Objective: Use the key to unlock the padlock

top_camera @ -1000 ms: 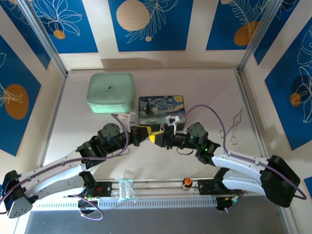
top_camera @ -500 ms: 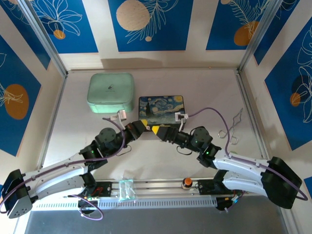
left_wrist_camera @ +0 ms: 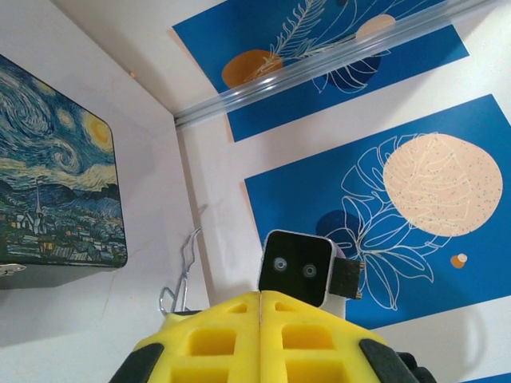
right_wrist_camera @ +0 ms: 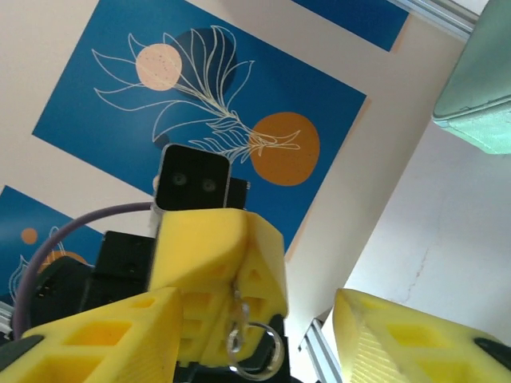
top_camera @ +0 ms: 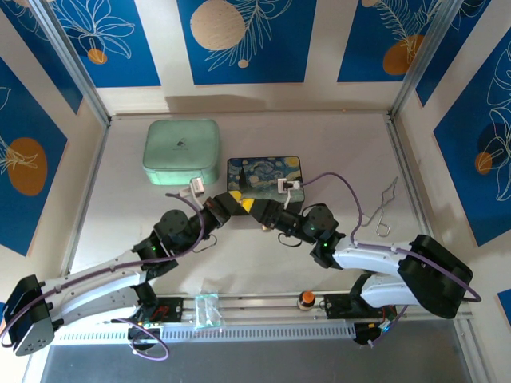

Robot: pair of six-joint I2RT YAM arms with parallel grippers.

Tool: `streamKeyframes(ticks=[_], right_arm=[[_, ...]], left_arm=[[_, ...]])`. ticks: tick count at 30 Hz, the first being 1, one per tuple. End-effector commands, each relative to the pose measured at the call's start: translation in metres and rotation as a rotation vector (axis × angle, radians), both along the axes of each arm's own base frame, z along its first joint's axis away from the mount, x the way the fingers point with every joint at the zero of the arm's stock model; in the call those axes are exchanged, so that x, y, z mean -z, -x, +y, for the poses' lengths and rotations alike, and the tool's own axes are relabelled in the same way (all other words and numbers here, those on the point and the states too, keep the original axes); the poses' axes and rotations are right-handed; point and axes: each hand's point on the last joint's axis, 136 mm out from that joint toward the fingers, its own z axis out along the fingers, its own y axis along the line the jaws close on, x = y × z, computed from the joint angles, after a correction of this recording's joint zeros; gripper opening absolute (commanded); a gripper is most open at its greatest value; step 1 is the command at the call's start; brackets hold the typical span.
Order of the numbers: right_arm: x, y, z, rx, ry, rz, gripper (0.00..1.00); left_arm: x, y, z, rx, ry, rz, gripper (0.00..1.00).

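In the top view my left gripper (top_camera: 233,203) and right gripper (top_camera: 257,209) meet tip to tip just in front of the dark painted box (top_camera: 263,177). The right wrist view shows the left gripper (right_wrist_camera: 235,279) shut on the tiny silvery key (right_wrist_camera: 238,315), whose ring (right_wrist_camera: 263,351) hangs below the yellow pads. My right gripper (right_wrist_camera: 255,351) stands open, its fingers (right_wrist_camera: 415,339) either side of the key and ring without touching them. In the left wrist view the left fingers (left_wrist_camera: 231,343) are pressed together. The padlock is at the front of the painted box.
A mint green case (top_camera: 182,152) sits at the back left beside the painted box (left_wrist_camera: 56,175). A bent wire tool (top_camera: 382,209) lies at the right. An orange-topped knob (top_camera: 306,299) stands on the near rail.
The right gripper opened wide, then narrowed partway. Both grippers shifted slightly toward the painted box, and the right arm swung left, closer to the left gripper. The left gripper stayed shut.
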Motion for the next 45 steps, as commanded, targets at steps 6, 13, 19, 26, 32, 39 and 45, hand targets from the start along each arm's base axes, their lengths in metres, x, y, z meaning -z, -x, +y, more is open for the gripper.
streamKeyframes(ticks=[6,13,19,26,32,39,45], right_arm=[[-0.019,-0.001,0.007,-0.029,-0.073,-0.015,0.46],[-0.016,-0.002,0.011,-0.035,-0.087,-0.005,0.37],[-0.010,-0.002,0.012,-0.021,-0.085,0.018,0.33],[0.000,-0.004,0.021,-0.049,-0.120,0.060,0.29],[0.010,-0.010,0.017,-0.018,-0.113,0.084,0.22],[0.010,-0.011,0.020,-0.022,-0.112,0.085,0.14],[0.012,-0.009,0.018,-0.013,-0.105,0.079,0.01]], left_arm=[[-0.003,-0.005,0.009,-0.047,0.025,-0.001,0.00],[-0.001,-0.005,0.008,-0.043,0.040,0.007,0.00],[0.004,-0.007,0.013,-0.061,0.000,0.017,0.00],[0.006,-0.011,0.017,-0.092,0.028,0.022,0.00],[0.011,-0.010,0.021,-0.099,0.031,0.034,0.00],[0.016,-0.010,0.022,-0.099,0.027,0.050,0.00],[0.022,-0.011,0.025,-0.112,0.023,0.067,0.00]])
